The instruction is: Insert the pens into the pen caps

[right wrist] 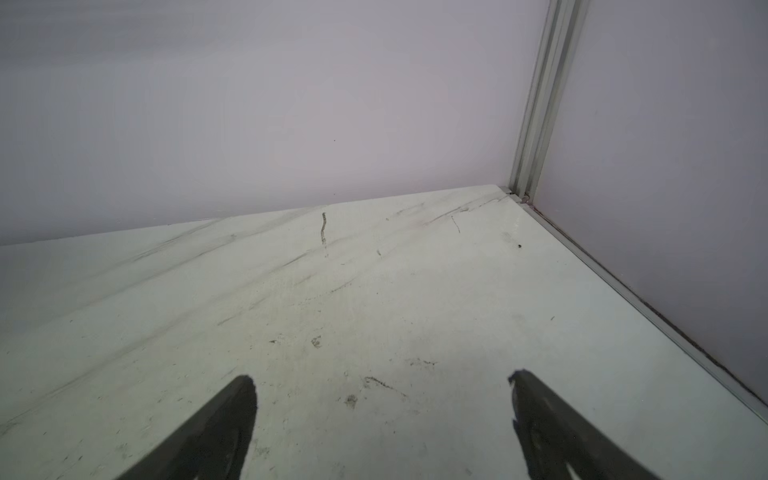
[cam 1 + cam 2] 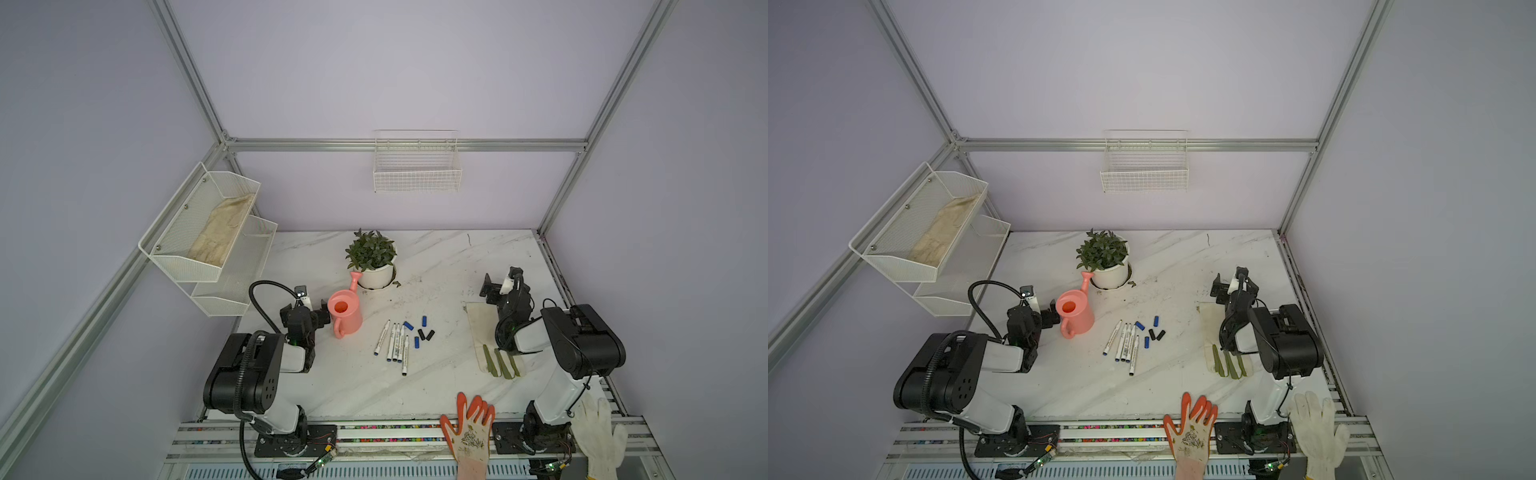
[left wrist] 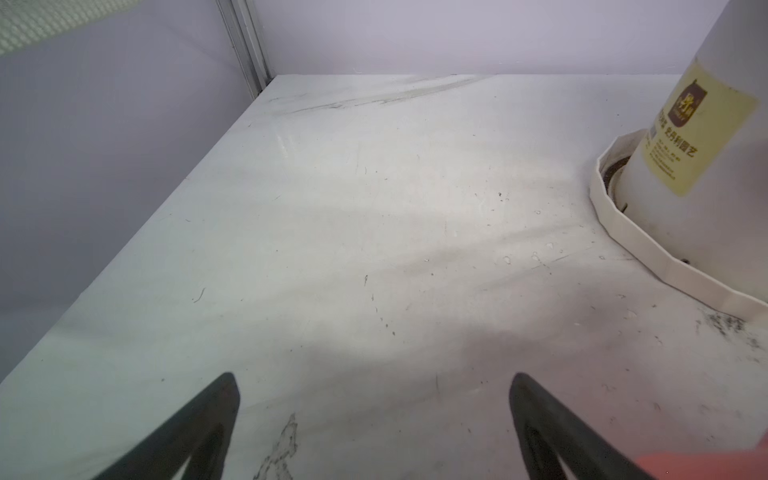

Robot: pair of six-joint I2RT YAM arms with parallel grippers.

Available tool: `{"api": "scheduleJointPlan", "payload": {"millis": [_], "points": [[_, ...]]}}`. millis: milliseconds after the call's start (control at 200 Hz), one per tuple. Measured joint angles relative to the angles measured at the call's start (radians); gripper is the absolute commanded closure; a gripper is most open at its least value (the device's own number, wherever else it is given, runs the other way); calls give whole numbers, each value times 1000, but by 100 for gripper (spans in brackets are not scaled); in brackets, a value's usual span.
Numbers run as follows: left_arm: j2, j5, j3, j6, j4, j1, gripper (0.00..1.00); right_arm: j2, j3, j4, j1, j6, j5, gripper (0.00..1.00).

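two black-and-white arms (image 2: 286,357), one ribbed black hose (image 2: 242,374)

Setting: robotics lab test cell. Evidence: aluminium-profile frame (image 2: 407,145) around plain lilac wall panels (image 2: 374,75); marble-patterned bench (image 2: 436,266); left arm (image 2: 257,370) and right arm (image 2: 582,340) bolted to a slotted front rail (image 2: 395,434); wall-hung wire basket (image 2: 417,174) and mesh shelf (image 2: 185,220).

Salmon-pink plastic watering can (image 2: 345,318) just beside the left jaws; green plant in a white pot (image 2: 372,257) ahead of them. Cream cloth with olive-green strips (image 2: 478,330) just behind the right jaws. White wire basket (image 2: 417,166) far ahead of both.
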Motion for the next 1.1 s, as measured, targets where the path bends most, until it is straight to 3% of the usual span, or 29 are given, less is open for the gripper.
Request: {"api": "scheduleJointPlan", "payload": {"millis": [1100], "points": [[0,-2,0,11,6,0,0,0,0,6,0,-6,0,3]]}}
